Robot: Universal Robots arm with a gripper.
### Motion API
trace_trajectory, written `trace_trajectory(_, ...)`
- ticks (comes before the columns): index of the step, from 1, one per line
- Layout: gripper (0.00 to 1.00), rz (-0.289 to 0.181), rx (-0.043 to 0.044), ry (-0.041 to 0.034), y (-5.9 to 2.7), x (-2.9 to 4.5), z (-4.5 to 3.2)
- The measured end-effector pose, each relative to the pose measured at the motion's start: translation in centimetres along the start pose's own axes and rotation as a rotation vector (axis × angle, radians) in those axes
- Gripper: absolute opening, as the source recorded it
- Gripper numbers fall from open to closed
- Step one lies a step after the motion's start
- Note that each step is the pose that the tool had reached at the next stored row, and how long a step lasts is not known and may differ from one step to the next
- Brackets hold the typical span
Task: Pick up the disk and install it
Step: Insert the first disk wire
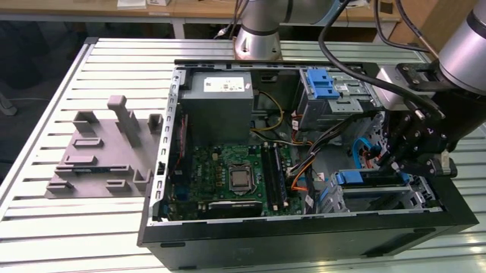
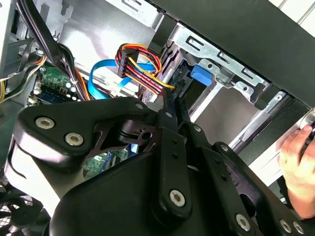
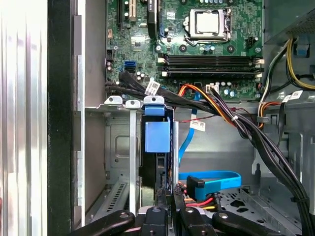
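Note:
The disk (image 1: 370, 178) sits in the drive cage (image 1: 414, 199) at the near corner of the open computer case, towards the exterior view's right. Its blue carrier rails show along the top. In the first wrist view the disk (image 3: 156, 169) stands edge-on in the cage slot, with a blue tab (image 3: 157, 136) on its far end. My gripper (image 1: 396, 168) reaches down into the case right at the cage. Its fingers (image 2: 170, 105) lie close together, shut, with the tips at the disk's near end (image 3: 167, 194). They seem to pinch it.
Bundled cables (image 3: 231, 118) and a blue flat cable (image 3: 211, 179) run beside the cage. The motherboard (image 1: 231, 176), a grey power supply box (image 1: 220, 96) and a blue ridged latch (image 1: 322, 85) fill the case. A grey fixture (image 1: 99, 153) lies on the table. A person's hand (image 2: 298, 164) is near the case's outside.

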State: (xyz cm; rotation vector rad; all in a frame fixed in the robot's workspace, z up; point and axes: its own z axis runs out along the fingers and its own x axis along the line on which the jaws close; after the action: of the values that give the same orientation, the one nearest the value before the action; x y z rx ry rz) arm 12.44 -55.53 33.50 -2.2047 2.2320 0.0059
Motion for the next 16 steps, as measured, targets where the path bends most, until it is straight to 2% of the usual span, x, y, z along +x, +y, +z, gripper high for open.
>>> trace_trajectory(16, 0.16, -0.01, -0.0001, 0.0001, 0.0, 0.2, 0.02)
